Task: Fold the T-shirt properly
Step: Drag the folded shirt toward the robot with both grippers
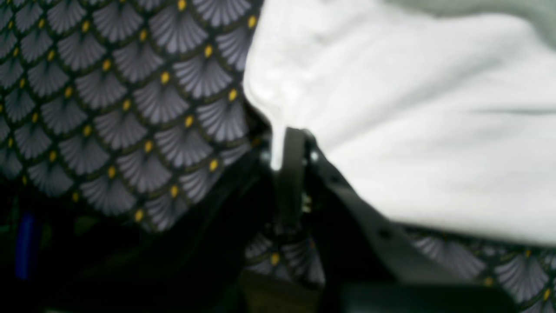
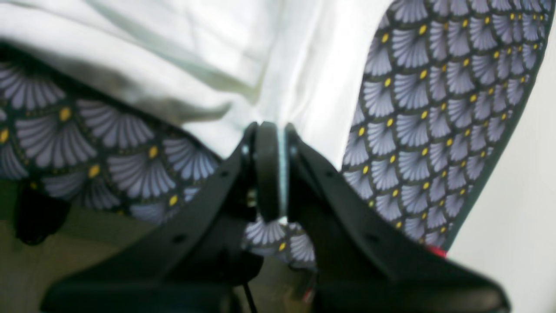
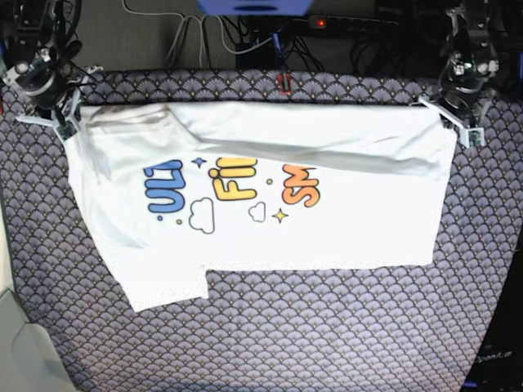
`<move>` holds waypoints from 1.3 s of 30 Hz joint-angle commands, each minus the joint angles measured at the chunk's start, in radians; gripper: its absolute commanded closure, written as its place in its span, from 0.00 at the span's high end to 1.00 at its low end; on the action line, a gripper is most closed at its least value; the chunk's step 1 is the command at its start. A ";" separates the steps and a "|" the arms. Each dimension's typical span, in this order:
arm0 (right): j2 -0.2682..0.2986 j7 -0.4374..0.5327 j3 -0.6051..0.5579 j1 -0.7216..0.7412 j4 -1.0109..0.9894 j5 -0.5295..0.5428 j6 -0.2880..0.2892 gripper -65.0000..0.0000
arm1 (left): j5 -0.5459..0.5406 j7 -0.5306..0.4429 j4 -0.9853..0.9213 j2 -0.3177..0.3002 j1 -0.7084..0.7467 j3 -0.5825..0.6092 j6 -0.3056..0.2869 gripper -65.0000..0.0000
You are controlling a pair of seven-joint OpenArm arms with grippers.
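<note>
Left gripper [image 1: 284,150] pinches T-shirt [image 3: 270,204] edge between its fingers. Right gripper [image 2: 278,169] likewise, cloth clamped between fingers.

A surface [image 3: 343,327] covered in dark cloth printed with grey fans and yellow dots carries a white T-shirt [image 3: 343,237], spread sideways with its blue, yellow and orange lettering face up, its far long edge folded over and one sleeve pointing toward the near edge.
</note>
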 commanded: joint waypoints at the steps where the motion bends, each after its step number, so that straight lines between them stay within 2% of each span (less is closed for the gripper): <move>1: 0.016 0.010 0.008 -0.004 0.016 0.002 -0.009 0.00 | 0.014 -0.007 0.014 -0.016 0.003 -0.018 0.015 0.00; 21: 0.016 0.005 0.008 -0.015 0.016 0.002 -0.009 0.00 | 0.014 -0.005 0.002 -0.018 0.008 -0.046 0.013 0.01; 24: 0.016 0.000 0.008 -0.015 0.016 0.002 -0.009 0.00 | 0.014 -0.005 0.002 -0.018 0.008 -0.044 0.013 0.11; 27: 0.016 -0.001 0.007 -0.015 0.016 0.002 -0.009 0.13 | 0.012 -0.005 0.001 -0.016 0.011 -0.043 0.013 0.31; 30: 0.018 -0.001 0.007 -0.016 0.016 0.002 -0.009 0.30 | 0.012 -0.005 0.002 -0.016 0.014 -0.043 0.013 0.45; 34: 0.025 0.005 0.011 -0.015 0.017 0.002 -0.009 0.42 | 0.012 -0.005 0.013 -0.019 0.016 -0.047 0.012 0.51; 39: 0.021 0.010 0.083 0.005 0.017 0.002 -0.009 0.43 | 0.012 -0.005 0.016 -0.019 0.013 -0.050 0.012 0.51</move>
